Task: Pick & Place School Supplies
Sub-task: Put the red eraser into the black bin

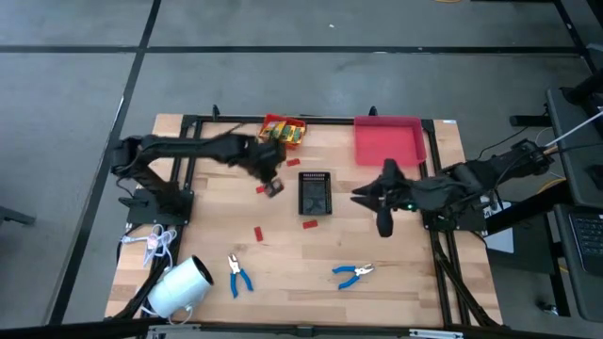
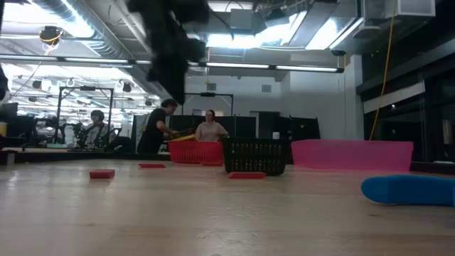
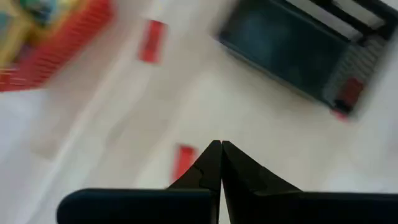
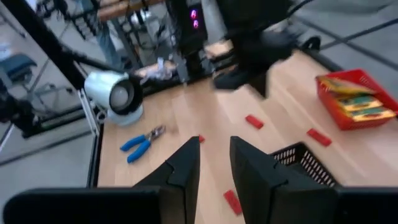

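Three yellow-and-green boxes (image 1: 285,133) lie in a red basket (image 1: 268,121) at the far edge. Several flat red pieces lie on the table: one (image 1: 293,162) near the basket, one (image 1: 262,188) beside my left gripper, and two (image 1: 310,223) (image 1: 258,234) nearer the front. Two blue-handled pliers (image 1: 237,275) (image 1: 352,274) lie near the front edge. My left gripper (image 1: 273,186) is shut and empty, held above the table over a red piece (image 3: 183,160). My right gripper (image 1: 360,198) is open and empty, right of a black basket (image 1: 314,193).
A pink tray (image 1: 388,139) stands at the far right. A big white roll (image 1: 179,287) and a white cord bundle (image 1: 155,245) lie at the front left. A flat red piece lies between the pliers and the black basket. People show in the room beyond the table (image 2: 210,126).
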### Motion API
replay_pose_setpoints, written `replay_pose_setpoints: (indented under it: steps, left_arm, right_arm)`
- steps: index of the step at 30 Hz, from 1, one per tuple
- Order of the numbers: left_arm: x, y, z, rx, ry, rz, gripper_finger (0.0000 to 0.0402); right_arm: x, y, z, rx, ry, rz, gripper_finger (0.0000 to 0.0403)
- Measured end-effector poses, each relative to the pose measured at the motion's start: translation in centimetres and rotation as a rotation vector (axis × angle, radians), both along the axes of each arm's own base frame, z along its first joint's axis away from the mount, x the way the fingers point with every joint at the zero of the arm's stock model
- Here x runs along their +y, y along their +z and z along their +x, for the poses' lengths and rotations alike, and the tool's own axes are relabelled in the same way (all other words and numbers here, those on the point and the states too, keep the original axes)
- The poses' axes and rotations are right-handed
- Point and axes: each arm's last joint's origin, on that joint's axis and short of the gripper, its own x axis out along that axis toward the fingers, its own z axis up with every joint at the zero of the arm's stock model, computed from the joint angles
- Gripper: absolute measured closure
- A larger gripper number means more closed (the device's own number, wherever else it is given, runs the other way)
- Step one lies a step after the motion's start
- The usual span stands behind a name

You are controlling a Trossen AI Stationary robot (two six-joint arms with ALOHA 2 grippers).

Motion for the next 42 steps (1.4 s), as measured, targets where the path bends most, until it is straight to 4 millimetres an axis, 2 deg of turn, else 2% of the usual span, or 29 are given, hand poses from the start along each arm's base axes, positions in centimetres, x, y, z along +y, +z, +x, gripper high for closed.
replay_pose_setpoints:
  steps: [3,6,11,17,21,27,32,42]
  left_arm:
    - [-2.4,-0.7,-1.6,0.030,-0.051,-0.047,0.0396]
    - [-3.1,-2.9,-2.9,0.093,-0.034,-0.034,0.0387]
    - [-2.5,-5.4,-3.5,0.086,-0.092,-0.041,0.0337]
    - [-0.9,-6.7,-3.5,0.106,-0.203,0.011,0.0250]
    - [0.3,-7.6,-3.5,0.141,-0.224,0.011,0.0215]
    - [2.0,-9.4,-3.2,0.189,-0.186,-0.014,0.0217]
    - [2.1,-10.8,-2.8,0.214,-0.201,-0.065,0.0230]
    - [2.6,-11.0,-2.2,0.165,-0.163,-0.035,0.0228]
  right_arm:
    - [-0.3,0.7,-1.0,-0.038,-0.018,0.001,0.0311]
    - [-0.4,1.1,-1.6,-0.060,-0.031,-0.011,0.0311]
    - [-0.4,1.2,-1.8,-0.062,-0.029,-0.016,0.0311]
    - [-0.1,1.1,-1.7,-0.060,-0.032,0.011,0.0312]
    - [0.2,0.9,-2.0,-0.056,-0.054,0.013,0.0312]
    - [0.7,0.7,-2.4,-0.051,-0.083,0.026,0.0312]
    - [1.2,0.6,-2.8,-0.051,-0.094,0.031,0.0312]
    - [1.3,0.5,-3.0,-0.038,-0.093,0.018,0.0312]
